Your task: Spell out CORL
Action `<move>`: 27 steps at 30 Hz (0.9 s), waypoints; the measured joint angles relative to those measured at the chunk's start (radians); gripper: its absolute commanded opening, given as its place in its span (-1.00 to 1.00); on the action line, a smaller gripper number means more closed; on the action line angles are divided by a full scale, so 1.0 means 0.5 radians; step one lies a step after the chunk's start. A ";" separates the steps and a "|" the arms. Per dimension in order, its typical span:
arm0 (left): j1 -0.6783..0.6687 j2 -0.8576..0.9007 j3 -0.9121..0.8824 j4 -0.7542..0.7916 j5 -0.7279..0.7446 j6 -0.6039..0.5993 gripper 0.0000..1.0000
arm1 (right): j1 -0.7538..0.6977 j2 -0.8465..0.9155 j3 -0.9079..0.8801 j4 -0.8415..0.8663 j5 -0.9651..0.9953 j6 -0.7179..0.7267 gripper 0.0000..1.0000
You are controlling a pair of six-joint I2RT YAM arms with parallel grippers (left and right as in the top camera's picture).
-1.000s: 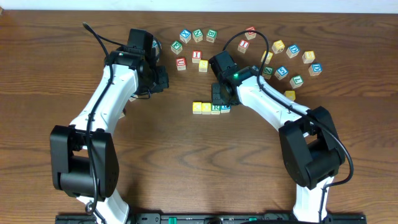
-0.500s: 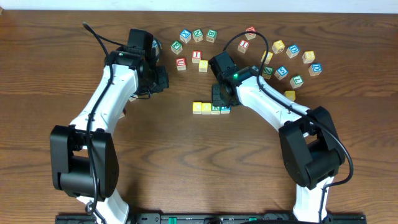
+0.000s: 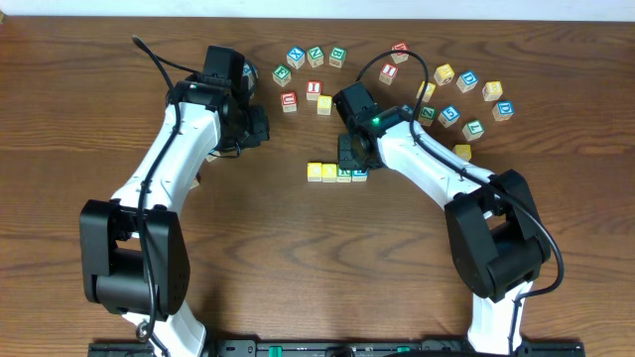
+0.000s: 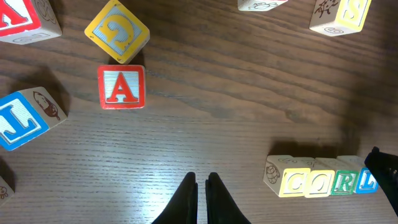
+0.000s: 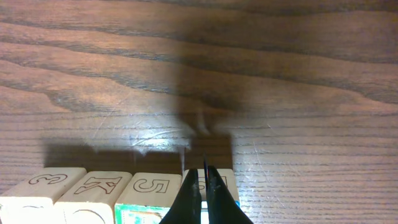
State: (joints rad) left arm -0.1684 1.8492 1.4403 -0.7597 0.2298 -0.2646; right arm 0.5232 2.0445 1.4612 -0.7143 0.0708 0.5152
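Four cubes stand in a touching row near the table's middle, reading C [image 4: 294, 182], O [image 4: 320, 182], R [image 4: 344, 182], L [image 4: 367, 180]. In the overhead view the same row runs from the yellow C cube [image 3: 315, 172] to the L cube [image 3: 360, 174]. My right gripper [image 5: 204, 174] is shut, its tips over the L cube [image 5: 227, 185] at the row's right end; whether they touch it I cannot tell. Beside that one is the green-edged R cube [image 5: 151, 186]. My left gripper [image 4: 202, 182] is shut and holds nothing, over bare wood left of the row.
Loose cubes lie well to the left of the row: a red A [image 4: 121, 87], a yellow G [image 4: 117, 38], a blue L [image 4: 22, 118]. A cluster [image 3: 316, 55] sits at the back, and more cubes [image 3: 466, 89] at the back right. One yellow cube [image 3: 462, 152] lies by the right arm.
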 measured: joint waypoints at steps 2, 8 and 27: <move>0.000 0.000 0.000 0.001 -0.001 -0.001 -0.85 | 0.000 0.000 0.000 -0.007 0.000 0.000 -0.98; 0.000 0.000 0.000 0.000 -0.001 -0.001 -0.85 | 0.000 0.000 0.000 -0.013 0.000 0.001 -0.98; -0.018 0.000 0.000 0.001 -0.001 -0.002 -0.85 | -0.110 -0.113 0.008 -0.085 0.008 0.005 -0.98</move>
State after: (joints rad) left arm -0.1772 1.8492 1.4403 -0.7593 0.2295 -0.2657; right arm 0.4683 1.9881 1.4651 -0.7570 0.0750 0.5179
